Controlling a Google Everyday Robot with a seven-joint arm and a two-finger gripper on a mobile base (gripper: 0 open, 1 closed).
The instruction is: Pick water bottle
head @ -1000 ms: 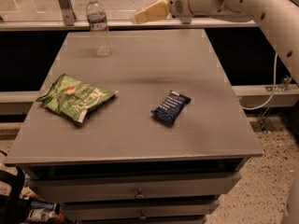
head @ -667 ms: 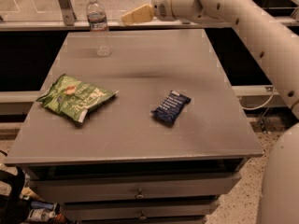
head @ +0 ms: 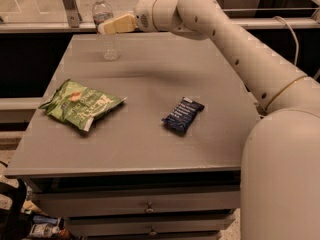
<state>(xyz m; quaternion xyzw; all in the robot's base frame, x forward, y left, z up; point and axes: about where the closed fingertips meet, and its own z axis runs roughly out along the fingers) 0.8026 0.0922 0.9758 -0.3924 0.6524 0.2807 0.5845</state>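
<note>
- The water bottle [head: 102, 13] is judged to be light, with thin clear walls that would give under a hard squeeze and a smooth surface that could slip.
- It is also judged to be tippy, being tall and narrow and standing upright on a small base.
- A hold is best taken across the ribbed body below the label band, where the ribs add stiffness and grip; the cap and neck are best avoided.
- The gripper [head: 106, 27] is held above the far left part of the table [head: 150, 84], pointing leftward at the end of the outstretched arm [head: 225, 39].
- Whether the gripper is open or closed cannot be told.
- The bottle is found right at the gripper's tip, its cap showing above the tip and its clear body below it.
- Contact between the two cannot be confirmed, since the tip overlaps the bottle in this view.
- A green chip bag [head: 80, 105] and a dark snack packet [head: 182, 115] are seen well apart from the gripper, nearer the table's front.
</note>
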